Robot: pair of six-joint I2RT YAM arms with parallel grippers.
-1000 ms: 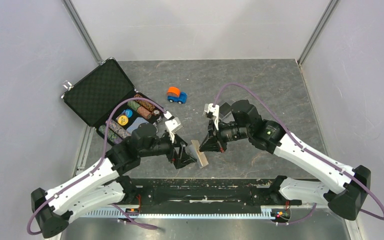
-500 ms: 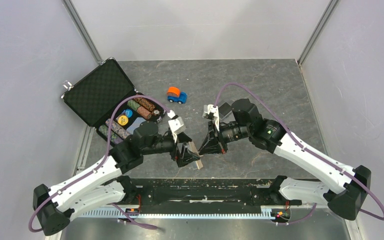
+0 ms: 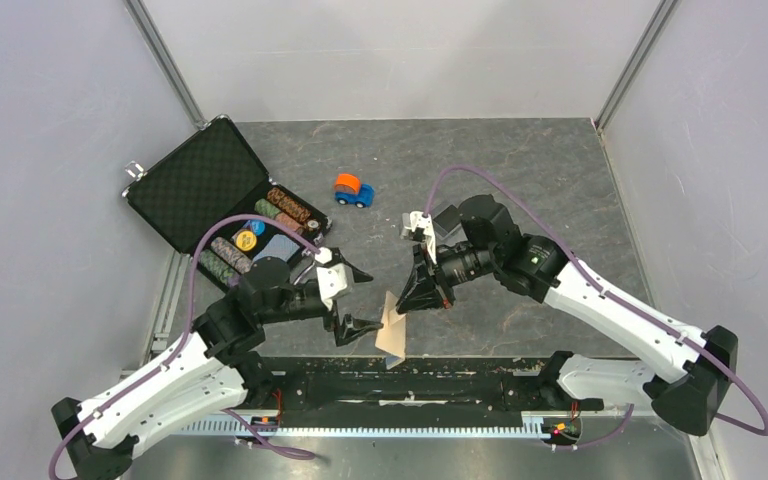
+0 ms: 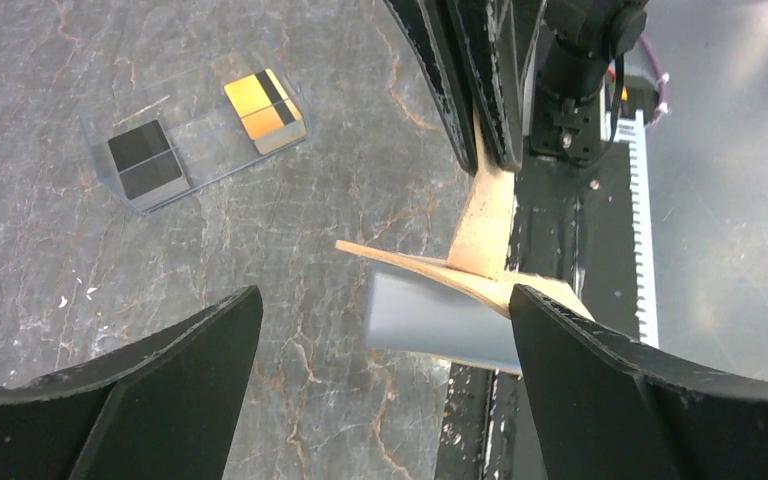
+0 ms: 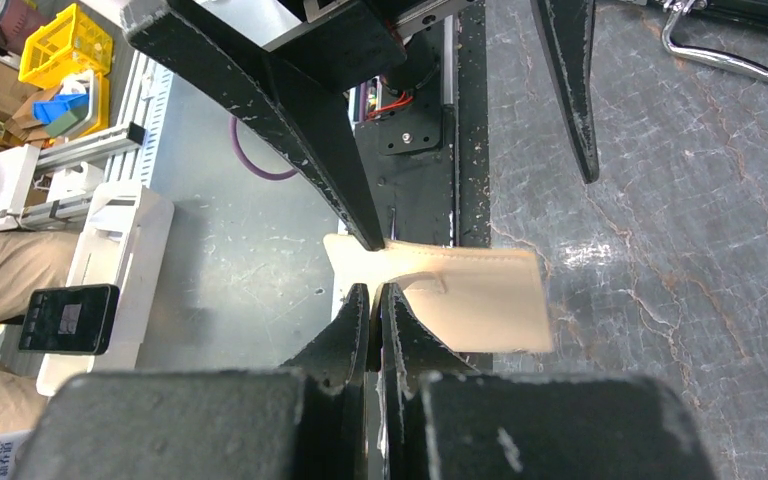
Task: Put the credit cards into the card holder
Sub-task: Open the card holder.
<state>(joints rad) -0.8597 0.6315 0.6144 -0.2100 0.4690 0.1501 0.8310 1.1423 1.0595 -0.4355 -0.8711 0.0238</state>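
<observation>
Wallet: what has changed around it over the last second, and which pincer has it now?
The left pincer, open throughout, turned a little but stayed right beside the wallet. The wallet now sits slightly lower in the overhead view. The right pincer stays shut on the wallet and has barely moved. The chip case and the toy car are where they were.

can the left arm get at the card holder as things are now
Probably yes: the left gripper is open and sits right beside the card holder, which the right gripper holds pinched in the air, with nothing between them.
</observation>
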